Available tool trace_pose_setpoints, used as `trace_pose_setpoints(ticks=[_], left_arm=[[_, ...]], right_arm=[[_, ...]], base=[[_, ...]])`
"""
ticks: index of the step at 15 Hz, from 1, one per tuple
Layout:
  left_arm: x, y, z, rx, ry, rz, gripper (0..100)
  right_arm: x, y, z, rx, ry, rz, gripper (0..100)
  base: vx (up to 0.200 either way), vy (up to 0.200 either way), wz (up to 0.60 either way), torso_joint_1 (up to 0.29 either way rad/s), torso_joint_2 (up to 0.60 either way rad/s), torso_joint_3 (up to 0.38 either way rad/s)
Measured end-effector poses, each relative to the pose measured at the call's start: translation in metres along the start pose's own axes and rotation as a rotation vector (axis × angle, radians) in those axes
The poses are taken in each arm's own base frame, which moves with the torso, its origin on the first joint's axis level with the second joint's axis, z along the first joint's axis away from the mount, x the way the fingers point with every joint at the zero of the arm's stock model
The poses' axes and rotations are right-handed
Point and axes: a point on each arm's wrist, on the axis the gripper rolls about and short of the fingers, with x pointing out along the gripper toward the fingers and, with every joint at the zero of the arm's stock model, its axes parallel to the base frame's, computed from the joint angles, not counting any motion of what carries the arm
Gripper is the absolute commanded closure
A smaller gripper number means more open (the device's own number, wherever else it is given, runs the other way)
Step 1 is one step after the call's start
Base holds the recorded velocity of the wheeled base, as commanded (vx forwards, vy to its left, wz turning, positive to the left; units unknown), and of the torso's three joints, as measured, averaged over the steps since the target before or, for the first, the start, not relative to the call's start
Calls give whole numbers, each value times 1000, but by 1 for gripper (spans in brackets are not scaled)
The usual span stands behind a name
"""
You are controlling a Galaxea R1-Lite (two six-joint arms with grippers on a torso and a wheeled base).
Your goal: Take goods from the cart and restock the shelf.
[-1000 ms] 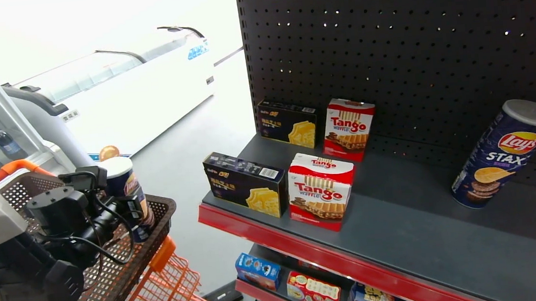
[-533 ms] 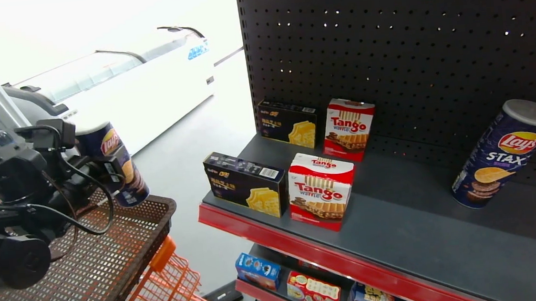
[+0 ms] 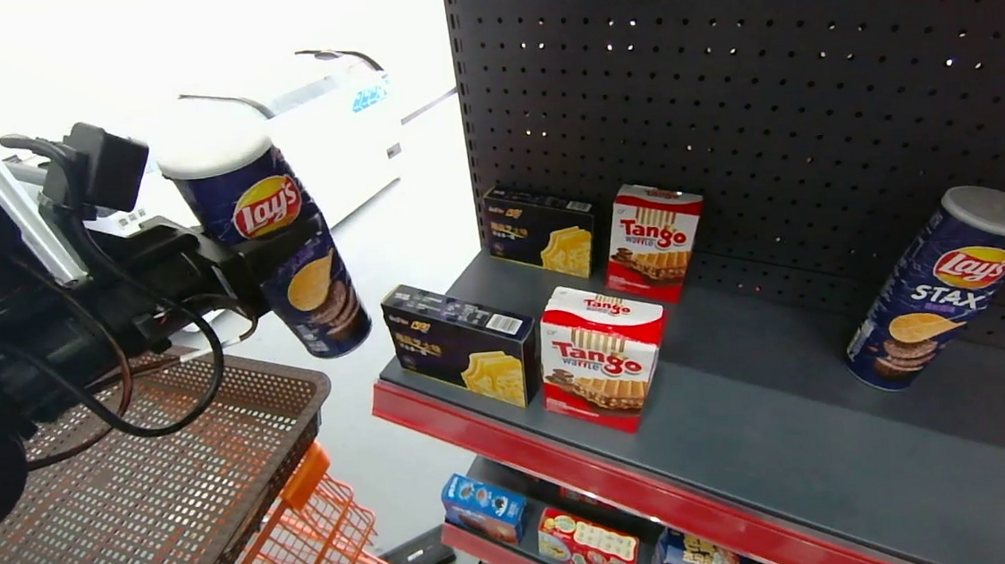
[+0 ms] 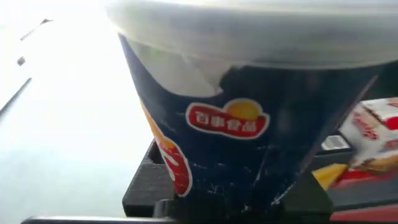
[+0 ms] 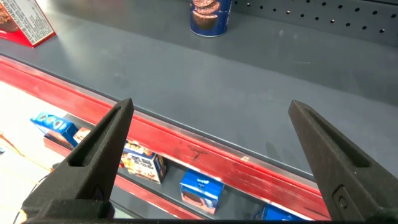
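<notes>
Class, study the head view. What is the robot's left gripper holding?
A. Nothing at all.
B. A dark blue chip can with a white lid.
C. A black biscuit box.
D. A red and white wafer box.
B: the left gripper is shut on the chip can, which hangs tilted in the air, clear of the cart basket.

White-lidded dark-blue chip can (image 3: 270,237) tilted above cart (image 3: 314,395) edge, near shelf (image 3: 747,424).

White chest freezer (image 3: 357,145) (glass-lidded) on grey floor (image 3: 426,221).
</notes>
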Motion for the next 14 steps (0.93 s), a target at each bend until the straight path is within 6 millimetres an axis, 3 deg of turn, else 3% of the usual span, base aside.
trace_pose_setpoints(ticks=[5, 10, 14], left_arm=[[-14, -17, 9, -80, 2, -217, 100], [-43, -56, 38, -177, 19, -320, 100], [-53, -67, 60, -143, -46, -349, 100]], right_arm=[[0, 0, 0, 0, 0, 0, 0], [0, 0, 0, 0, 0, 0, 0], [0, 0, 0, 0, 0, 1, 0]], base=[[0, 0, 0, 0, 0, 0], [0, 0, 0, 0, 0, 0], [0, 0, 0, 0, 0, 0]])
